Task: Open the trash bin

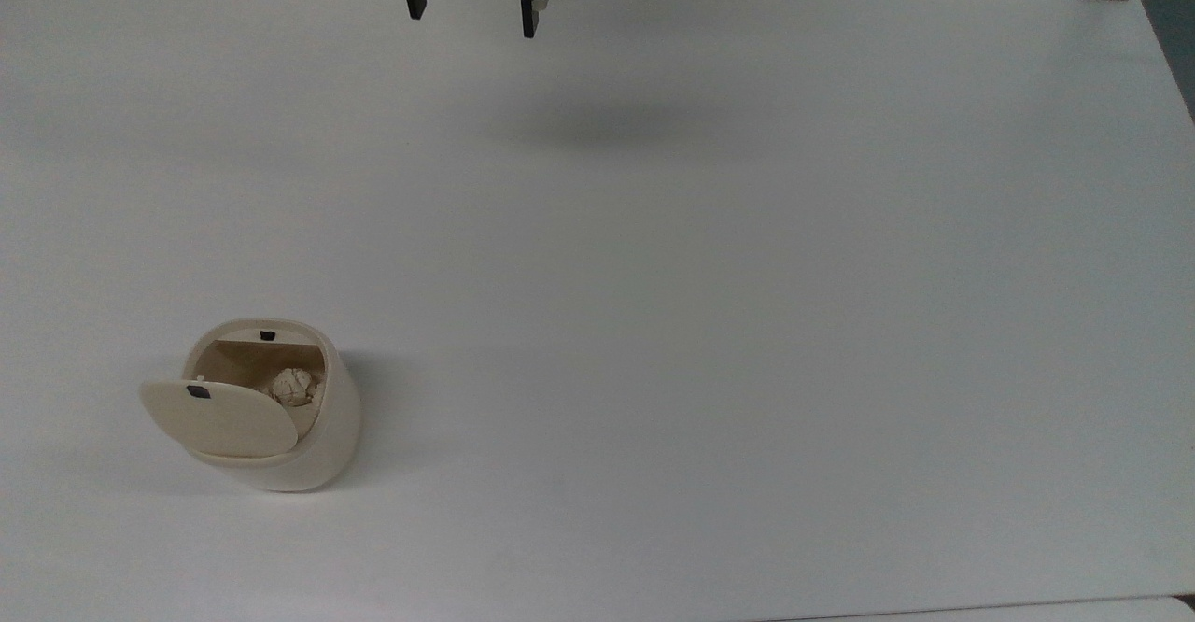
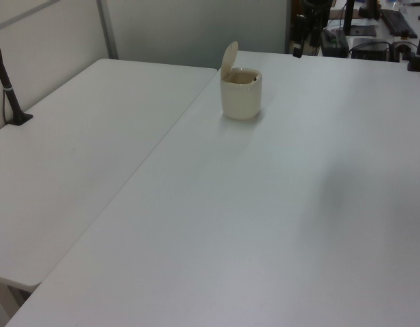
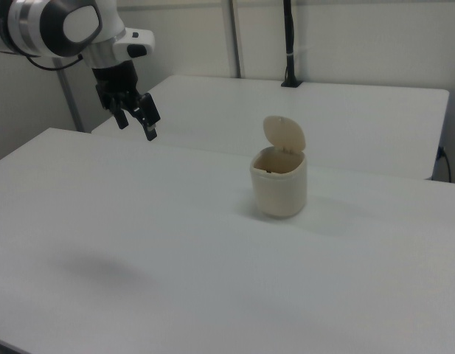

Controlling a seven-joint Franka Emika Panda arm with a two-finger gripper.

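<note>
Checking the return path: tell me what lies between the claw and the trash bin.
Nothing: in the top view, bare white table separates the open claw from the trash bin.

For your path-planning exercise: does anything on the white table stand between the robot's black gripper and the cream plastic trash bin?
Nothing visible does. Bare white table lies between the black gripper, jaws open above the table's far edge in the top view, and the cream plastic trash bin, whose lid already stands up.
</note>
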